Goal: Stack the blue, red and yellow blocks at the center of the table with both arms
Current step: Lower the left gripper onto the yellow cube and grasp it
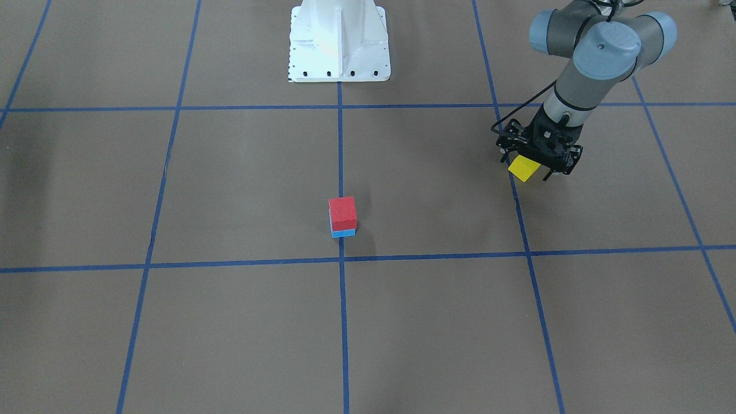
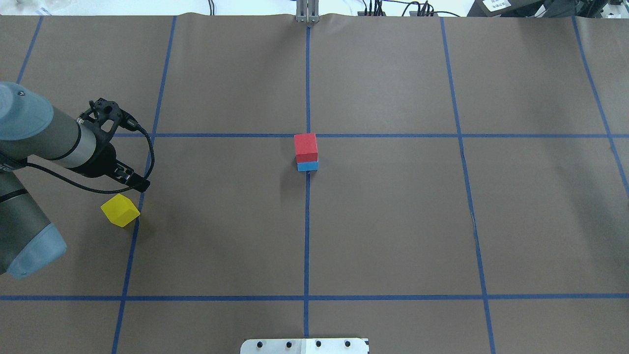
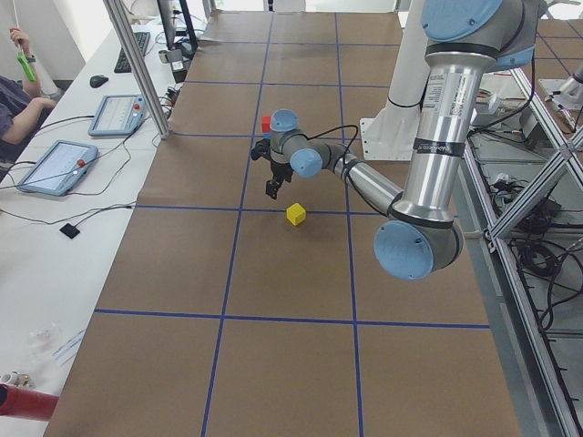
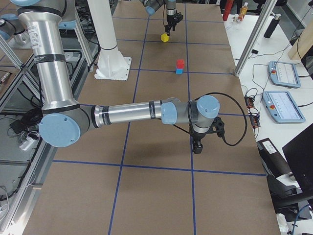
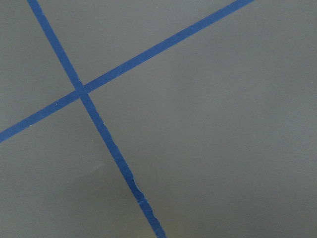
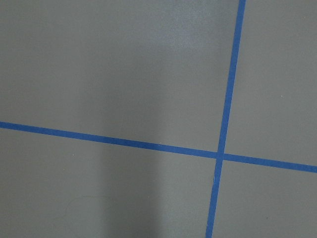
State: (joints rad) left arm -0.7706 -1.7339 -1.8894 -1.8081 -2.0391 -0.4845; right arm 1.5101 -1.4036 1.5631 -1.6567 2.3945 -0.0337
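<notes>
Seen from overhead, the left gripper [image 2: 132, 179] hangs over the left side of the table [image 2: 393, 221], fingers spread and holding nothing. The yellow block [image 2: 120, 210] lies on the table at its 7 o'clock, just beside a tape line [image 2: 129, 260]. Well apart, between that block's 2 and 3 o'clock, the red block [image 2: 305, 146] sits on the blue block [image 2: 307, 166] at the centre. The right gripper [image 4: 197, 147] shows only from the side, holding nothing, so I cannot tell whether it is open.

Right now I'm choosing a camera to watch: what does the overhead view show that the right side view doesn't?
Only overhead: a visible gap between the left gripper and the yellow block. Only the right side view: the right gripper, plus two tablets. Both: the red block sitting on the blue block.
</notes>
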